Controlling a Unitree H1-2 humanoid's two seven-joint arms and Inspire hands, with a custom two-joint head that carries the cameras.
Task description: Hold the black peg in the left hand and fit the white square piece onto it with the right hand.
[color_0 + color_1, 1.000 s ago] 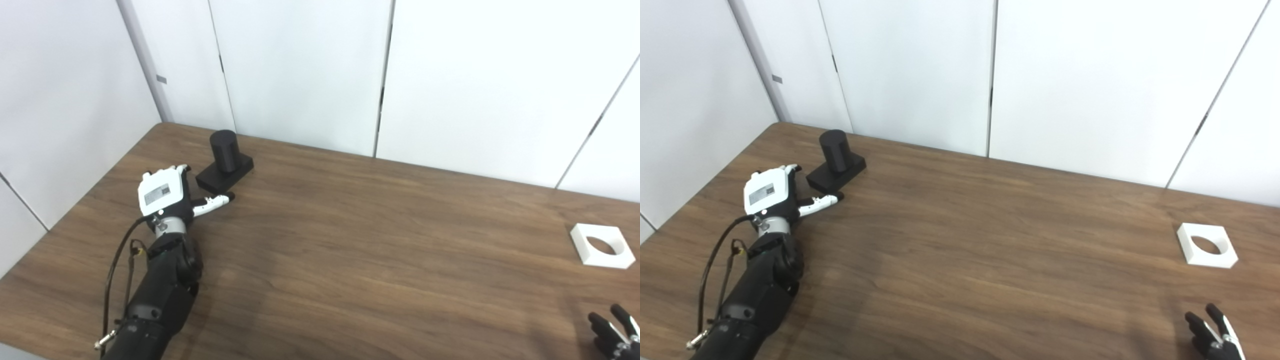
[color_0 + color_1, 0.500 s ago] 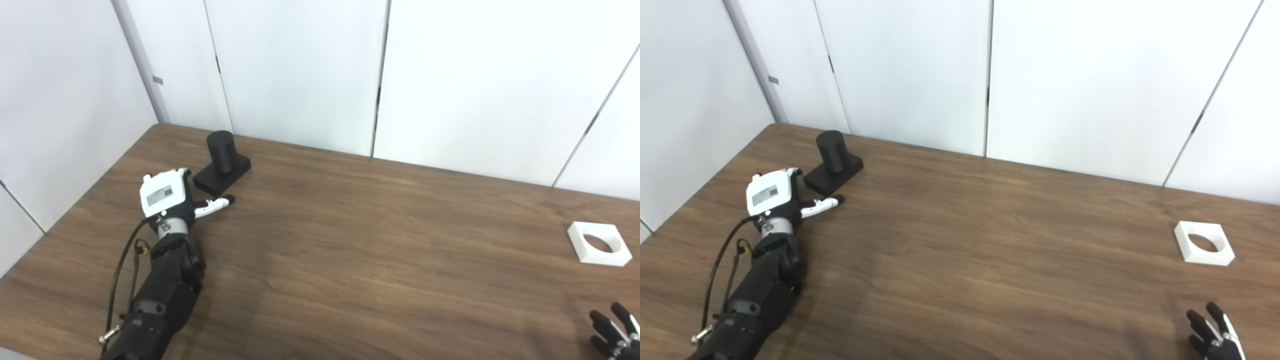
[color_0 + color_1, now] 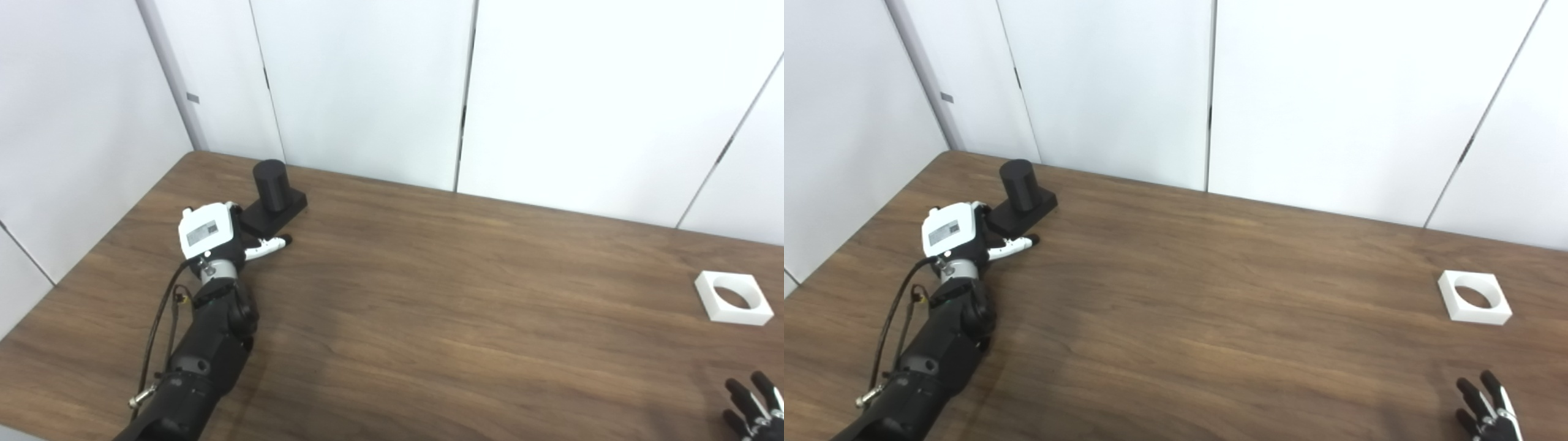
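The black peg [image 3: 271, 184], a cylinder on a square black base, stands upright at the far left of the wooden table [image 3: 429, 288]. My left hand [image 3: 211, 236] is open just in front of and left of the base, its thumb stretched along the base's front corner; whether it touches the base I cannot tell. The white square piece [image 3: 733, 297] with a round hole lies flat at the far right. My right hand [image 3: 750, 411] is open and empty at the bottom right corner, well in front of the white piece.
White wall panels [image 3: 367, 86] stand right behind the table's far edge, and another wall [image 3: 79, 122] runs along the left edge close to the peg.
My left hand has moved right and a little forward, closing on the peg's base. The right hand has hardly moved. The camera has shifted slightly.
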